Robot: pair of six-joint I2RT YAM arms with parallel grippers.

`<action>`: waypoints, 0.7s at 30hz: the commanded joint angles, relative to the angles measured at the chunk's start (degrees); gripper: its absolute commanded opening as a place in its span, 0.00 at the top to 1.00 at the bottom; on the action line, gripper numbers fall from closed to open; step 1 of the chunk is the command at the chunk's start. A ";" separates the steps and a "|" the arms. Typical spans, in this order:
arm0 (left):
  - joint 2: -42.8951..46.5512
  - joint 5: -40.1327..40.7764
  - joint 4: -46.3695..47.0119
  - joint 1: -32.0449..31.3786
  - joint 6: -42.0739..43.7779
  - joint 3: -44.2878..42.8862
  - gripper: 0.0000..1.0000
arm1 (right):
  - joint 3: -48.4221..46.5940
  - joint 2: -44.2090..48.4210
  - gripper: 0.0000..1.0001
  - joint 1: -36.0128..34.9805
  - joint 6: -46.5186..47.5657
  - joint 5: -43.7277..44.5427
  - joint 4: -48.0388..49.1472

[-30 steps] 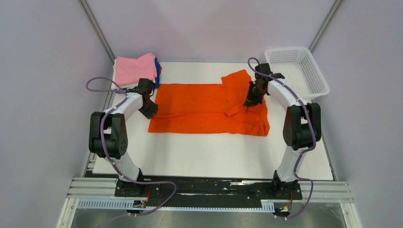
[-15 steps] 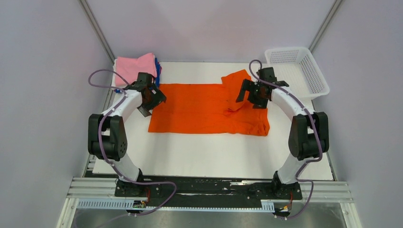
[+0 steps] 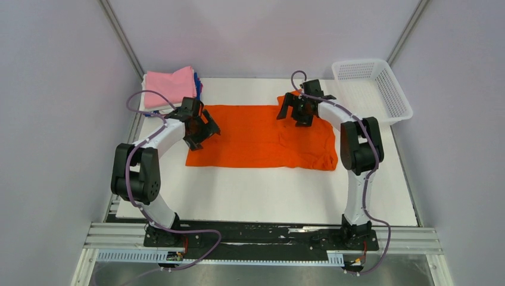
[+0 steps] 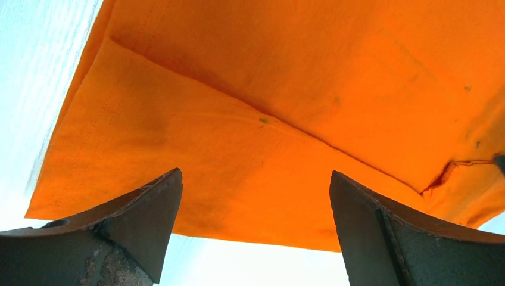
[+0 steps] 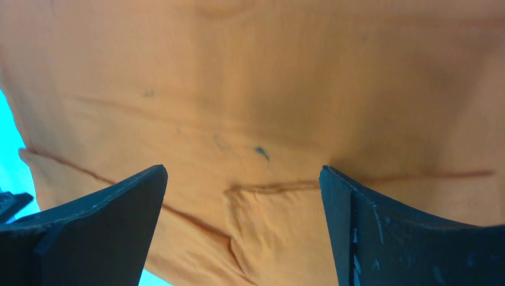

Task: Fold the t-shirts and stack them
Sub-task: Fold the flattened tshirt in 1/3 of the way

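Observation:
The orange t-shirt (image 3: 262, 140) lies flat across the middle of the white table as a wide rectangle folded lengthwise. My left gripper (image 3: 207, 131) hovers open over its left end; the left wrist view shows the cloth's (image 4: 268, 77) fold line and near edge between the spread fingers (image 4: 143, 220). Over the shirt's back right part my right gripper (image 3: 296, 112) also stands open. In the right wrist view a tucked sleeve of the shirt (image 5: 280, 226) lies below the gripper (image 5: 243, 170), untouched. A stack of folded t-shirts (image 3: 170, 86), pink on top with blue (image 3: 199, 89) beneath, sits at the back left.
A white mesh basket (image 3: 390, 95) stands at the back right corner, on the table. Grey walls close in on both sides. Bare white table (image 3: 262, 193) stretches in front of the shirt.
Both grippers have opened and let go of the orange shirt. The left has moved right over the shirt's left end. The right has swung back and left toward the sleeve.

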State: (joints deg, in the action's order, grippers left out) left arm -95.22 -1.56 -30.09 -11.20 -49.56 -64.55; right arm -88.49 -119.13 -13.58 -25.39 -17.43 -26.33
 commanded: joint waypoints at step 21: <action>-6.22 -2.30 3.24 -2.28 2.58 6.21 0.00 | 39.90 28.08 0.00 4.96 -8.63 15.37 -3.88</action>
State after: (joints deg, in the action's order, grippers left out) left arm -101.65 -3.46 -25.36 -12.71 -47.16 -63.66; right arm -53.87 -93.01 -9.91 -31.07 -7.86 -25.26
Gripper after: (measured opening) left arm 0.997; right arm 0.998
